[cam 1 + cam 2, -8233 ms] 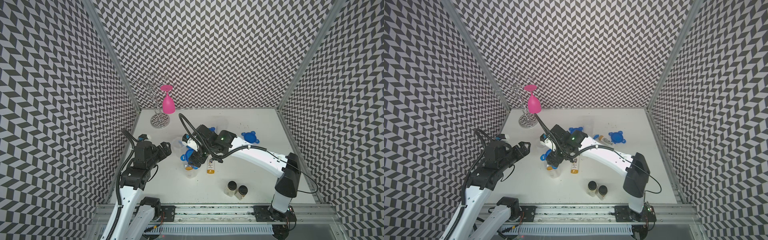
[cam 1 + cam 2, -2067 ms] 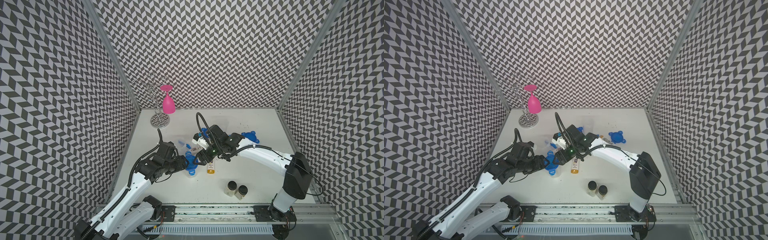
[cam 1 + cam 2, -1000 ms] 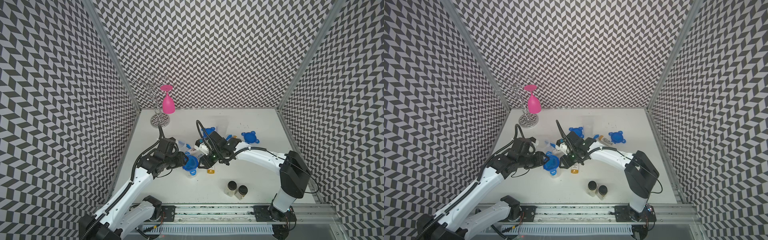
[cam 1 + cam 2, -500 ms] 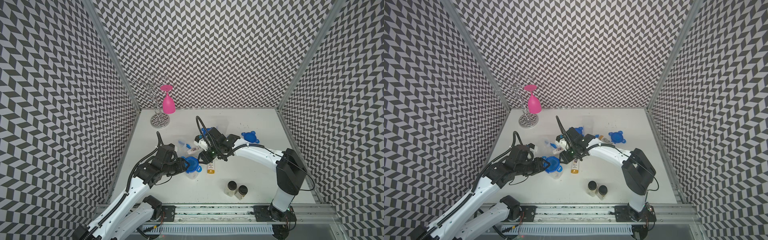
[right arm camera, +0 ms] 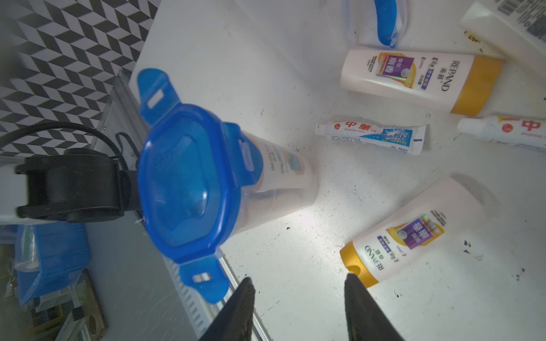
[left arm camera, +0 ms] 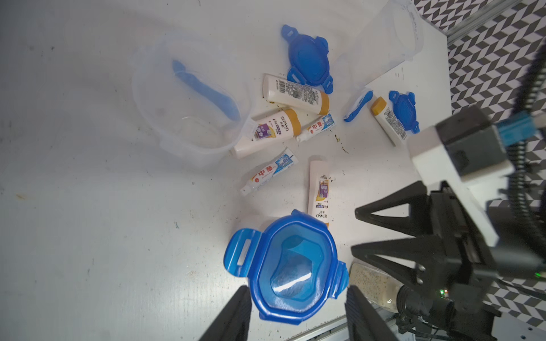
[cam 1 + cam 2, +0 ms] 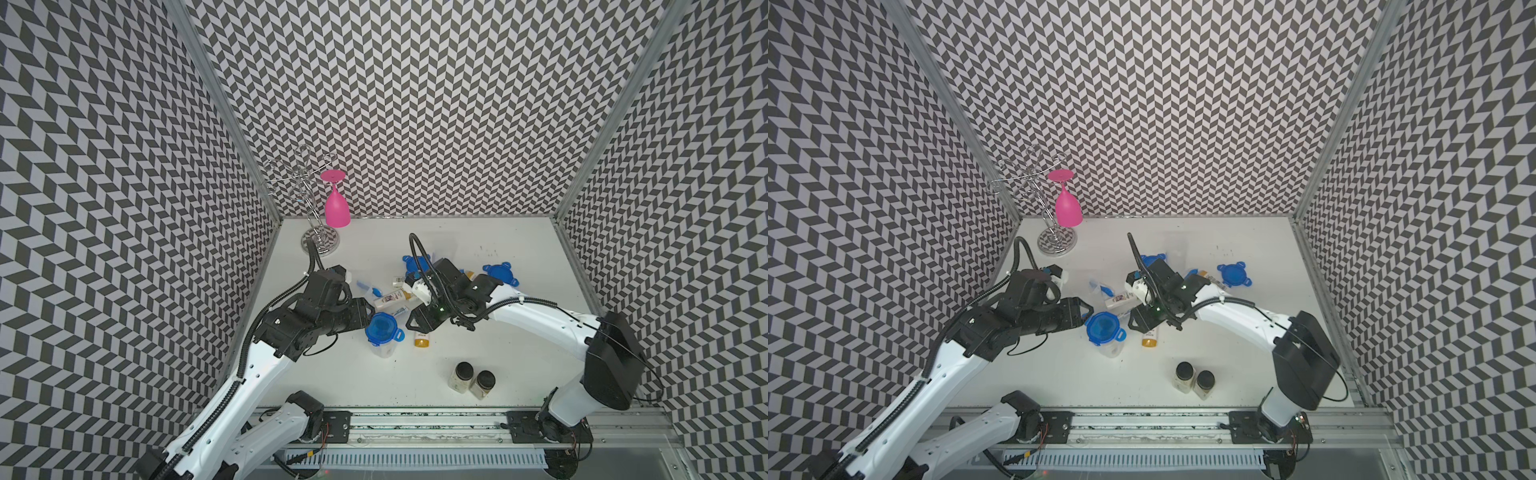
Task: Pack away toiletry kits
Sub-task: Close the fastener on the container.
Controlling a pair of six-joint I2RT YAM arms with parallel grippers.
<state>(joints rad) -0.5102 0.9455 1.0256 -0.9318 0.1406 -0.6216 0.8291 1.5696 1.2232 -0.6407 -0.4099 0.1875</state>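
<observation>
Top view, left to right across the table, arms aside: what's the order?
Pink glass → lidded tub → gold-capped bottle → rightmost lid. Jars skipped: they overlap that lid's span.

Pink wine glass [image 7: 336, 208] hangs upside down from chrome wire rack [image 7: 308, 189], upper left of white counter [image 7: 519, 257] in both top views. Two black-capped jars [image 7: 462, 374], beige contents, touching, lower centre-right. Chevron walls [image 7: 415, 104] on three sides.

walls [image 7: 415, 104]: black-white chevron | table [image 7: 519, 345]: white | metal rail [image 7: 415, 426]: front edge
</observation>
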